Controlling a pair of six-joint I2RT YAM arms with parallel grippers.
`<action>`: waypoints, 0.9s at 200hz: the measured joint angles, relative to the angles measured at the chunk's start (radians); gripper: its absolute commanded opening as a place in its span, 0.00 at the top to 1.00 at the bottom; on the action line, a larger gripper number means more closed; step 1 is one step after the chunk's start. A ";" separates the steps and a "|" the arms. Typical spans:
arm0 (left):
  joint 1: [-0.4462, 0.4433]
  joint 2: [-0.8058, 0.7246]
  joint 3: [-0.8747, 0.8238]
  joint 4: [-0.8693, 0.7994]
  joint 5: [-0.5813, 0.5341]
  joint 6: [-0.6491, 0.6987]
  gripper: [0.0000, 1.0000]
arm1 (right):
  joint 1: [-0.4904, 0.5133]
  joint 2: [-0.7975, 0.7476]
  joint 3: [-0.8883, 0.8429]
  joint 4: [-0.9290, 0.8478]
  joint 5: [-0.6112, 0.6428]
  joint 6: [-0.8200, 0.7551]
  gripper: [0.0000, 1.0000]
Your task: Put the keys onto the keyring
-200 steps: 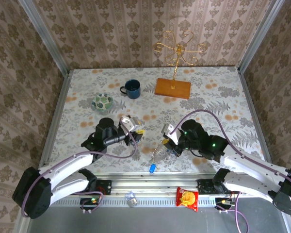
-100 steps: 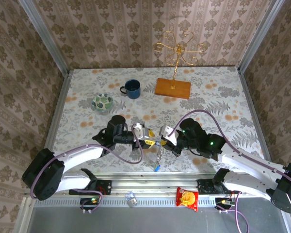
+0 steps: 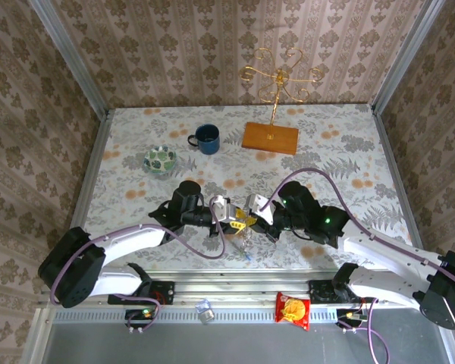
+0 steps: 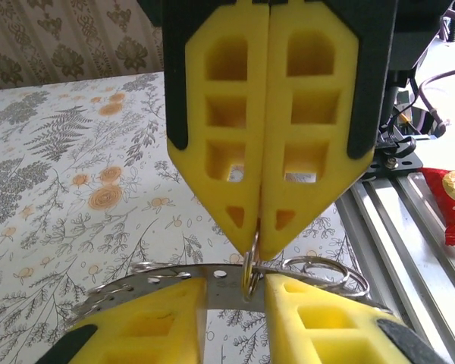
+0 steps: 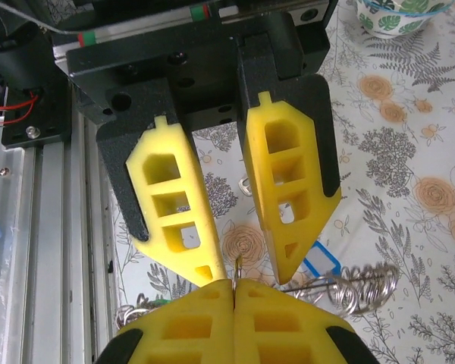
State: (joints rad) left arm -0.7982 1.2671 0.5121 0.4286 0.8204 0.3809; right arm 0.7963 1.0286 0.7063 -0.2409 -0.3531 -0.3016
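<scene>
landmark: dark blue enamel mug [image 3: 207, 139], upright on the floral-patterned table [image 3: 349, 152], handle to its left.
left gripper [image 5: 248, 269]: yellow lattice-moulded fingers standing a narrow gap apart, nothing clamped between them; it sits nearer the table's front edge than the mug and slightly right of it.
right gripper [image 4: 261, 241]: yellow pads pressed flat together, pinching a small wire ring [image 4: 250, 267] at their tips; it meets the left gripper tip to tip, further right of the mug.
keyring [image 4: 136, 282]: silvery curved band with punched holes and wire coils, raised between the two grippers, in front of the mug (whether it touches the left pads I cannot tell).
keys [image 3: 246, 244]: small metal pieces with a blue plastic tag [image 5: 318, 268], hanging below the grippers, front of the mug; too small to count.
bowl [image 3: 160, 159]: green-patterned, round, left of the mug.
stand [image 3: 271, 136]: gold wire on a wooden base, right of the mug.
</scene>
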 measured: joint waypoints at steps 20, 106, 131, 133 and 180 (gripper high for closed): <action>0.000 0.000 0.000 0.000 0.004 0.003 0.83 | 0.000 0.012 0.003 -0.001 -0.001 -0.012 1.00; -0.012 -0.009 0.000 -0.002 -0.015 0.025 1.00 | -0.007 -0.078 -0.018 0.018 0.085 -0.018 0.48; -0.036 -0.033 -0.004 0.003 -0.087 0.056 1.00 | -0.007 -0.225 -0.097 0.053 0.183 -0.036 0.48; -0.039 -0.035 -0.006 0.005 -0.093 0.060 1.00 | -0.007 -0.233 -0.102 0.053 0.188 -0.038 0.48; -0.077 -0.063 -0.037 0.037 -0.216 0.132 1.00 | -0.007 -0.274 -0.140 0.050 0.241 -0.110 0.59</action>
State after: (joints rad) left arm -0.8753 1.2041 0.4747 0.4656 0.6041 0.5129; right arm 0.7895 0.7547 0.5667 -0.1905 -0.1116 -0.4118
